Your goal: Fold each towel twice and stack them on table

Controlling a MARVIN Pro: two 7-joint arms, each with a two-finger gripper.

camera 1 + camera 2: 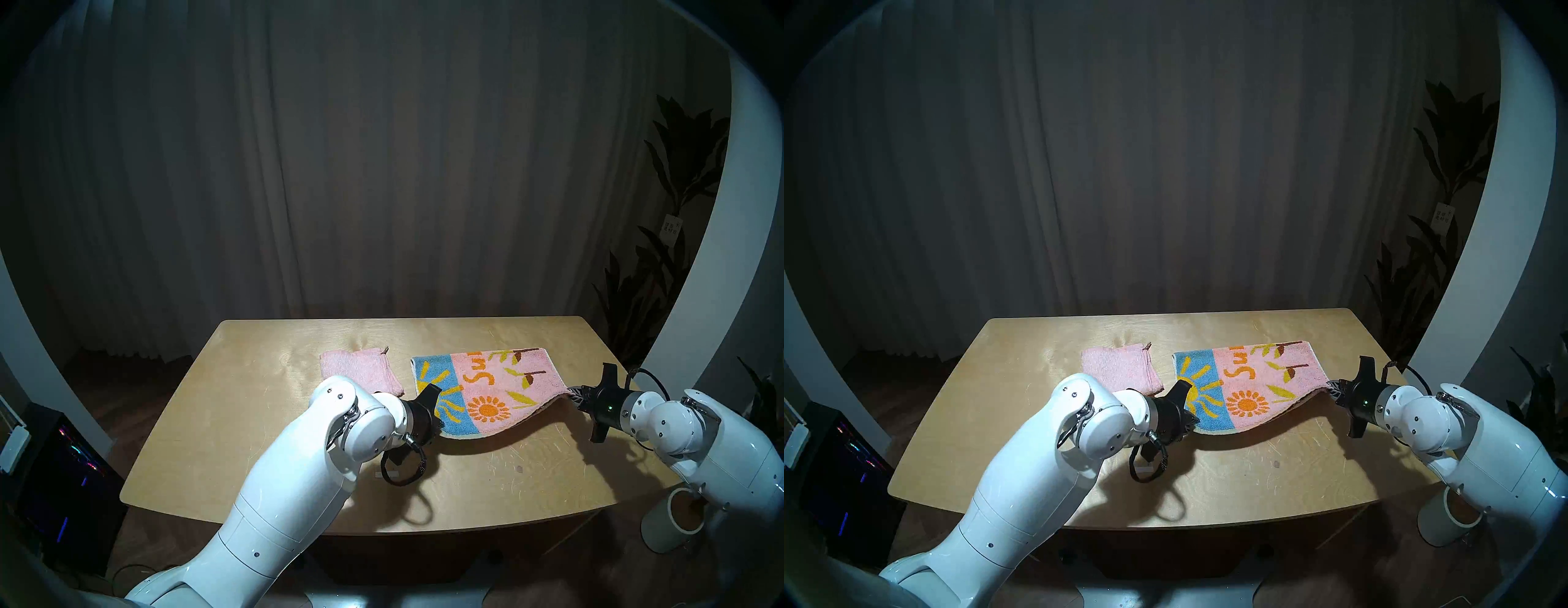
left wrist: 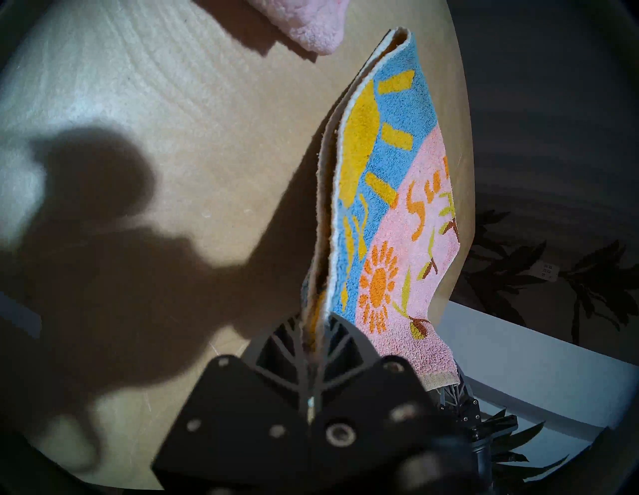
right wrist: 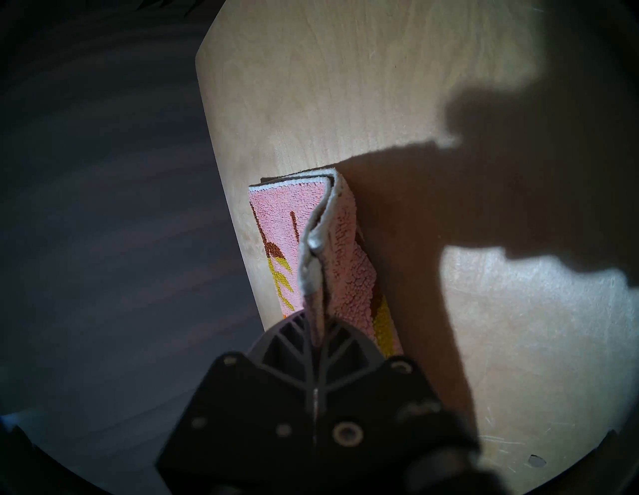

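The plain pink terry towel (image 1: 359, 370) is folded on the light plywood desk (image 1: 237, 416), while the once-folded sun-patterned pink-and-blue towel (image 1: 488, 388) is pinched at its near corners by the left end effector (image 2: 313, 340) and right end effector (image 3: 316, 323), second fold and stacking left.

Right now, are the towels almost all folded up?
Halfway, it seems. The plain pink towel lies folded small on the table. The sunny towel looks folded once; the left gripper and right gripper each pinch a near corner, lifting that edge. Left: its second fold, then stacking.
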